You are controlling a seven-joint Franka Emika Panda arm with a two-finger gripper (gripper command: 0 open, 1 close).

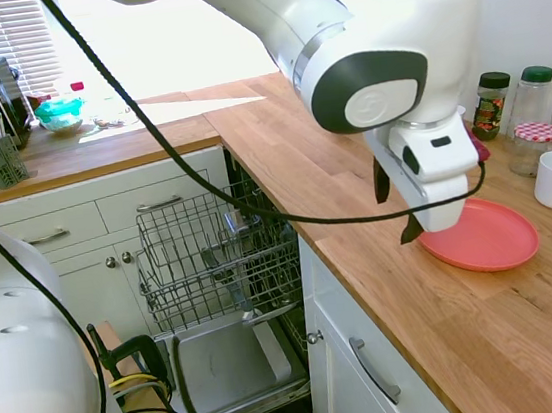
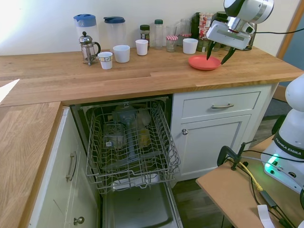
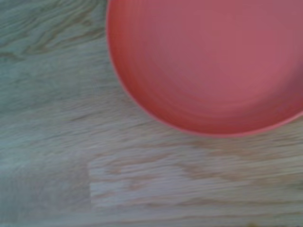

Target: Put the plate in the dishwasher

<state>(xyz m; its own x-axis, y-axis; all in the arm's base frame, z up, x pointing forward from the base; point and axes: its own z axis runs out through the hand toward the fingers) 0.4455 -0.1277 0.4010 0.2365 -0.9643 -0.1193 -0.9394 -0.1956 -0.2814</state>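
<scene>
The gripper [image 2: 217, 53] hung with fingers apart well above 1 plate [image 2: 204, 62]; 1 dishwasher [image 2: 130, 142] stood open well below.

We see a wooden worktop [image 2: 118, 76] carrying the red plate [image 2: 204, 62], which lies flat well back from the front edge. Behind it stand 4 white cups [image 2: 121, 53], a coffee press [image 2: 87, 47], 2 clear jugs [image 2: 115, 31] and several jars [image 2: 145, 33] along the wall.
</scene>
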